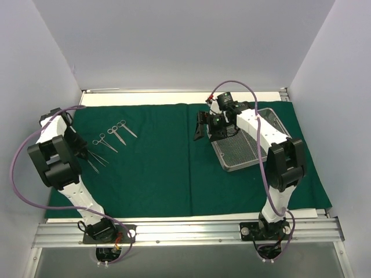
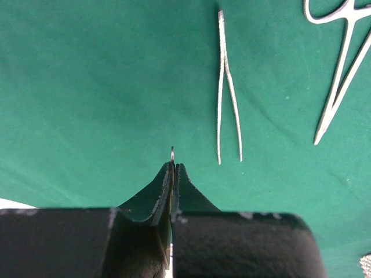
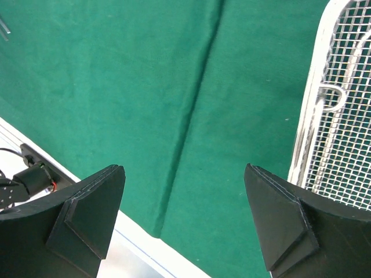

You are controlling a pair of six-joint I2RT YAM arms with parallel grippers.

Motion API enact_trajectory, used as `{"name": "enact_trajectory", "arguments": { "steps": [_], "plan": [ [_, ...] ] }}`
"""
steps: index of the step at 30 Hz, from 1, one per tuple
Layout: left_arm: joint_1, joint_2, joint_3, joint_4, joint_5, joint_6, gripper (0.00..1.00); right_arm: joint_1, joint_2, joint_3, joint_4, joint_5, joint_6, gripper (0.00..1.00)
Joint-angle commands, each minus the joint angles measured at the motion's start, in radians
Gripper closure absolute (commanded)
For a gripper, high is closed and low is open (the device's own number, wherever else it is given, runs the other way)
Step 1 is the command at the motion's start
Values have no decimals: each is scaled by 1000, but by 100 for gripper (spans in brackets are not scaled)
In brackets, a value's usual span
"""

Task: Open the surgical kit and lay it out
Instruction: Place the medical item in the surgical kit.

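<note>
The dark green drape [image 1: 156, 168] lies spread flat over the table. The silver wire-mesh tray [image 1: 250, 155] rests on its right half. Forceps and scissors [image 1: 110, 139] lie in a row on the left half. My left gripper [image 2: 174, 168] is low over the drape, shut on a thin steel instrument whose tip [image 2: 172, 152] pokes out between the fingertips. Steel tweezers [image 2: 226, 98] lie just right of it, and forceps [image 2: 342, 63] farther right. My right gripper [image 3: 184, 168] hangs open over bare drape [image 3: 116, 87], left of the tray [image 3: 316, 104], with nothing between its fingers.
A fold line [image 3: 197, 98] runs through the drape's middle. The white table edge [image 3: 136, 243] shows beyond the drape in the right wrist view. White walls enclose the table on three sides. The right arm [image 1: 261, 130] reaches over the tray.
</note>
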State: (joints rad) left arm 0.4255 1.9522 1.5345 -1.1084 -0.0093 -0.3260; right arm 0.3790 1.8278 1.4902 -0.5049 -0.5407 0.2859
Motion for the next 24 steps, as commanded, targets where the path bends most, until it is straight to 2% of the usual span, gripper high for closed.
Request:
{"name": "enact_trajectory", "arguments": {
  "steps": [1,24],
  "plan": [
    [9,24,52,31,52,15,98,-9,17,28,-30,-1,-11,13],
    [75,157,144,36,35,48,96,-58,41,8,-21,-10,-5,13]
  ]
}}
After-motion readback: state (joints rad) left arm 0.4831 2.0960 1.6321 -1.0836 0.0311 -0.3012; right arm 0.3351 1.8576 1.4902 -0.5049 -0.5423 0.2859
